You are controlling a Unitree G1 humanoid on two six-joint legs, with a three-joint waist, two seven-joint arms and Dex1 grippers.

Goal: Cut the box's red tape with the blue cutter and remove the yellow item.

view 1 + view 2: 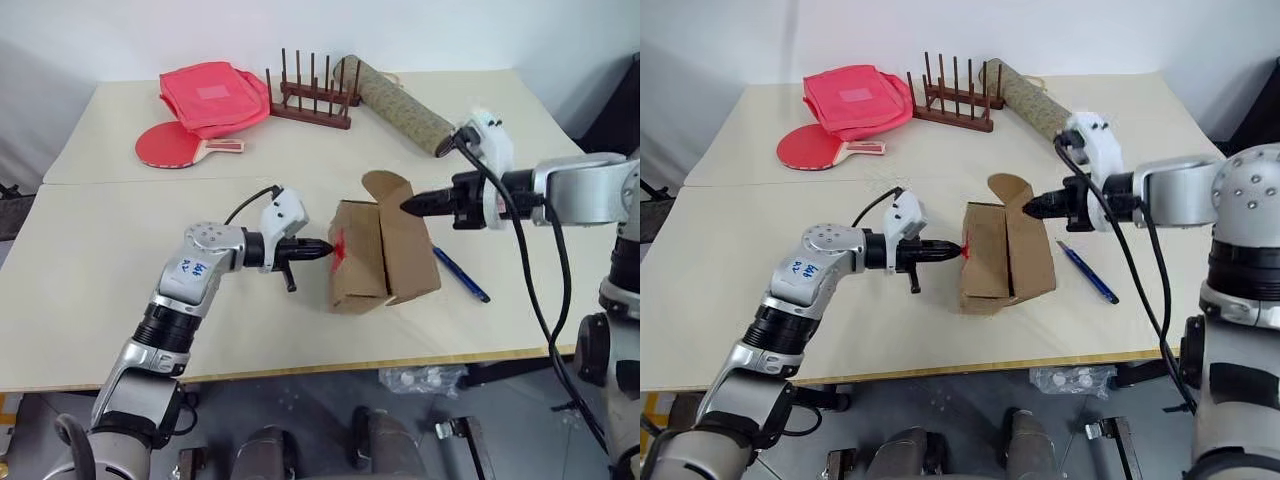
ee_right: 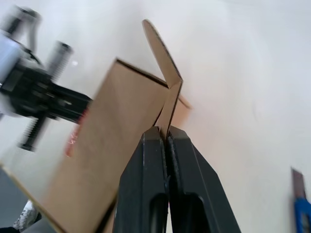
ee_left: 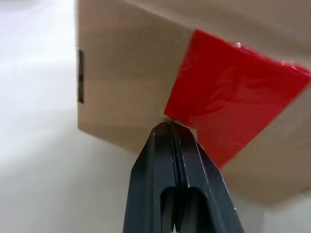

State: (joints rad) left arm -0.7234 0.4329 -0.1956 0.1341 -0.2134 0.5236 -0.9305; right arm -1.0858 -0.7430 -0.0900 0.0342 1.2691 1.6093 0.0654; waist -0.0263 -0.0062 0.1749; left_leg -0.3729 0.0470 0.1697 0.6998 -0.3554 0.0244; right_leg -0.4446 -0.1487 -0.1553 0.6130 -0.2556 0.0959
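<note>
1. One box (image 1: 375,255) near the table's (image 1: 100,290) front edge, one red tape (image 1: 340,247) patch
2. Left gripper (image 1: 325,249) shut, tips at tape
3. Right gripper (image 2: 165,133) pinching flap
4. One blue cutter (image 1: 461,274) beside box

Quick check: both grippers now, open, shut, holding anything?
Left gripper: shut, tips against the box by the red tape.
Right gripper: shut on the box flap.

Pale table (image 1: 90,300) bears the box (image 1: 375,262), the blue cutter (image 1: 461,274), red bag (image 1: 213,95), paddle (image 1: 176,146), wooden rack (image 1: 312,98), and roll (image 1: 396,103).
</note>
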